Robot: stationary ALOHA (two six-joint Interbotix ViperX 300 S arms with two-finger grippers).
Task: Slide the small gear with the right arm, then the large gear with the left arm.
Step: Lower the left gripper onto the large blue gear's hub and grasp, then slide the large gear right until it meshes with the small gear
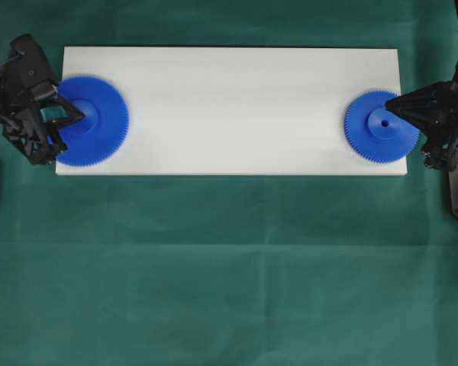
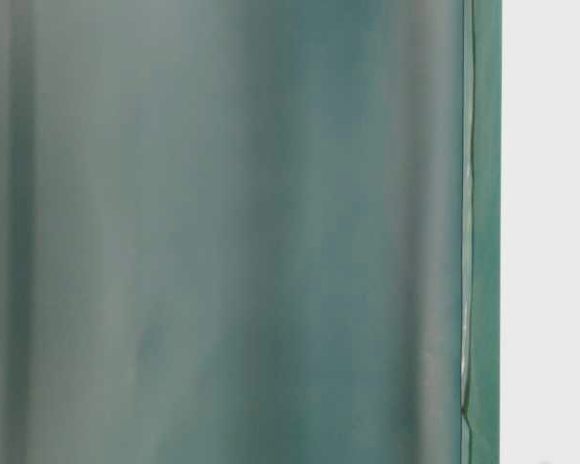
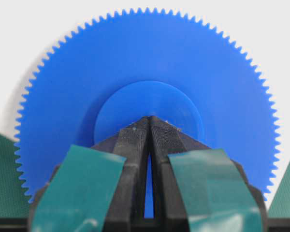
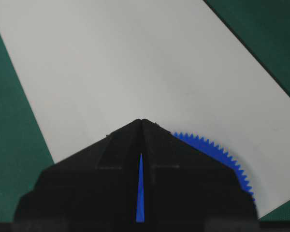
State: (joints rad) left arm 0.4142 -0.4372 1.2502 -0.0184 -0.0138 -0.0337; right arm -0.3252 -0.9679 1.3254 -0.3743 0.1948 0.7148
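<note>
Small gear (image 1: pixel 382 126) lies at the 3 o'clock end of our white board (image 1: pixel 237 107), large gear (image 1: pixel 90 120) at 9 o'clock. Our right gripper (image 1: pixel 389 107) rests its jaws pressed together over the small hub; our left gripper (image 1: pixel 82 116), jaws likewise pressed together, touches the large hub.

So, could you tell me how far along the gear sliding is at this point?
Nothing looks done: the small gear and large gear sit at opposite ends of the white board. In hand: the right gripper, shut, points at the small gear's hub; the left gripper, shut, is over the large hub. Both slides remain.
</note>
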